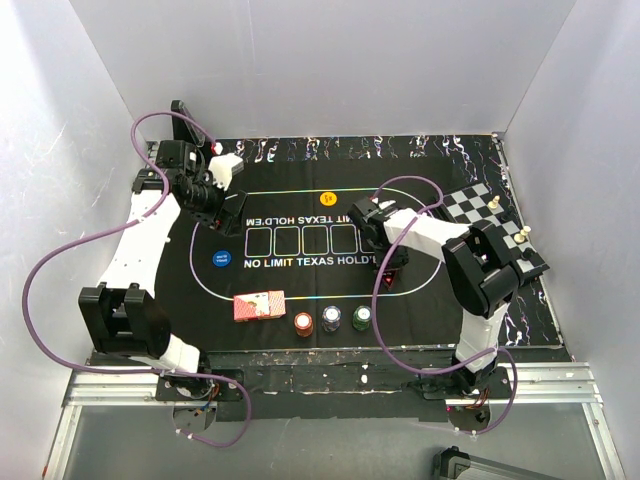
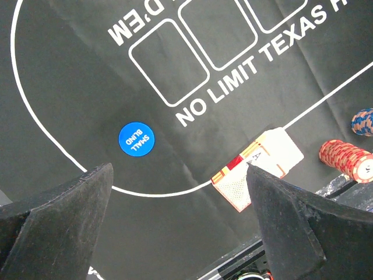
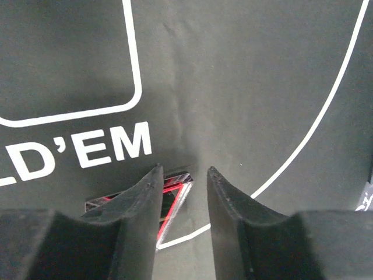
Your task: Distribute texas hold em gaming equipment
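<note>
Since the triangular marker lies flat on the black mat right of centre, with only its right corner showing inside the gap, the right gripper, jaws partly apart and clamping nothing, appears offset slightly rightward of it.

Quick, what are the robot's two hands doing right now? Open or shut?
Left gripper: wide open, holding nothing.
Right gripper: partly open, tips down at the triangular marker, not gripping it.
</note>
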Controlling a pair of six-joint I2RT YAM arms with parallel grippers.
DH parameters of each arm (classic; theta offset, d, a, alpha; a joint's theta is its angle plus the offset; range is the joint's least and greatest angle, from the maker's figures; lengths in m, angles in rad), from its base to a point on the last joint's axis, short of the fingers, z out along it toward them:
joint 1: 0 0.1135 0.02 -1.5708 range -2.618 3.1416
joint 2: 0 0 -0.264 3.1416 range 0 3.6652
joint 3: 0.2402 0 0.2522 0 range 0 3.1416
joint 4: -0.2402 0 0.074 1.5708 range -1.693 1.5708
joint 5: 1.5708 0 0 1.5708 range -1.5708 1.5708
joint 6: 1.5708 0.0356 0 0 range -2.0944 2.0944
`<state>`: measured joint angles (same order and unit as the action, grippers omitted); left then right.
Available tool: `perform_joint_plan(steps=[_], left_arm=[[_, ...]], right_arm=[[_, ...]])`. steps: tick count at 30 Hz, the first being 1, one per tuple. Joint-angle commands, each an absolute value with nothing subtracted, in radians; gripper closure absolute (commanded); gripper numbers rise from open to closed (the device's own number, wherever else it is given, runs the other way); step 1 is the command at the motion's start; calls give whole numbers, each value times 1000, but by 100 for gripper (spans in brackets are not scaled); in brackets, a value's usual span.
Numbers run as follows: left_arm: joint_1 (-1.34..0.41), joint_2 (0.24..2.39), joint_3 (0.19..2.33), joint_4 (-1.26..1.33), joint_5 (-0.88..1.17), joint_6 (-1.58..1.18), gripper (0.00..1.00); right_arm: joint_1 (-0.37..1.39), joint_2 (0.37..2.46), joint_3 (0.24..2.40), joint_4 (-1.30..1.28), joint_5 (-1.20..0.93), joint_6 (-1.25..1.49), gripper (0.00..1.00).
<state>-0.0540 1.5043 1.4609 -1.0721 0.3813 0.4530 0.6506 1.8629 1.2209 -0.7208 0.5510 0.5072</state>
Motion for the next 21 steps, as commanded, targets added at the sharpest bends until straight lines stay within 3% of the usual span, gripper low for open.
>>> perform_joint_plan(steps=[1,9,13,21], left_arm=[[-49,1442,1448,-1083,408,454,0],[-34,1424,1462,-1081,433,373,0],[-14,1427,1468,-1077,410,333,0],[-9,1407,1410,-1066,324,276,0]], right_arm=[[647,1778,1310,-818,533,519,51],[826,1697,1561,-822,355,376,18],[974,1648,1526,-746,200,315,14],[1132,1632,1399,-629,101,282,12]])
